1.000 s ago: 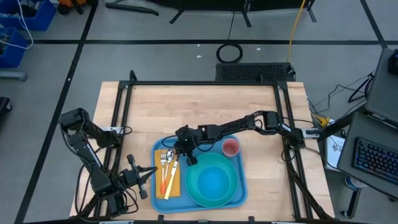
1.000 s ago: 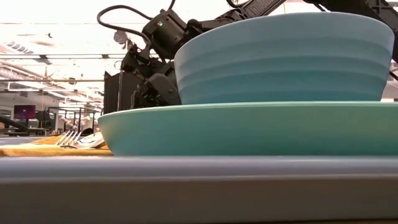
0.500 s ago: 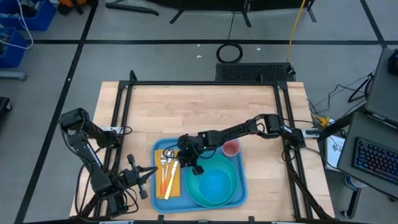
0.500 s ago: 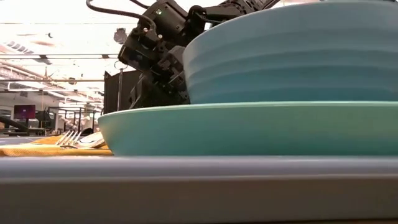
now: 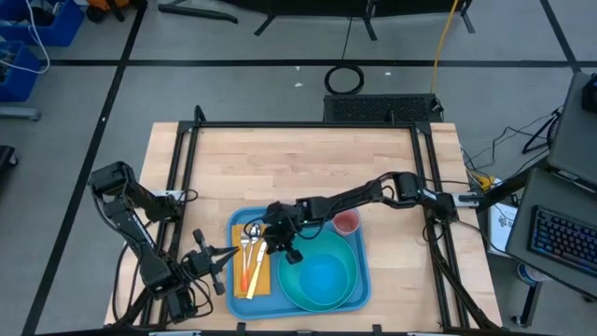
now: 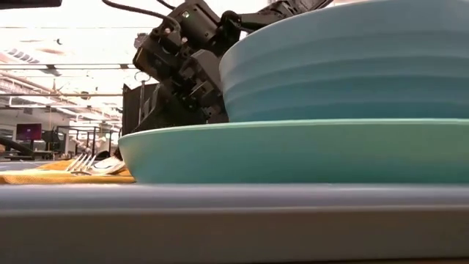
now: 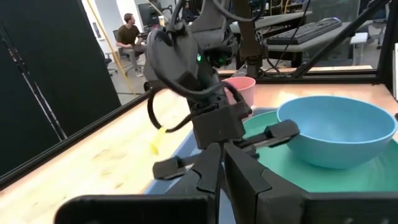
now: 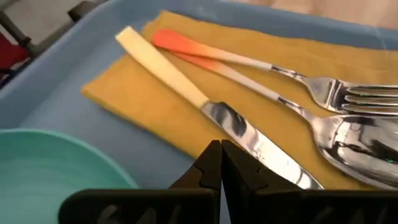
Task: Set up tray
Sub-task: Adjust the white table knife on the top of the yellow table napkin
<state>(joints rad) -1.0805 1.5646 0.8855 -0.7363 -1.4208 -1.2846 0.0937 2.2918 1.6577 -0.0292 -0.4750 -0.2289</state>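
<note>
The tray (image 5: 295, 295) sits at the worktop's (image 5: 298, 159) six o'clock edge. The right gripper (image 5: 278, 241), jaws shut and empty, hovers over the knife (image 8: 205, 102); the left gripper (image 5: 211, 266) waits at nine o'clock of it, jaws shut.

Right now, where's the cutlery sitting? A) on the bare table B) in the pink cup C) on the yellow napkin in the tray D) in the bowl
C: the knife, fork and spoon lie side by side on the yellow napkin, which lies flat in the blue tray beside the turquoise plate.
</note>
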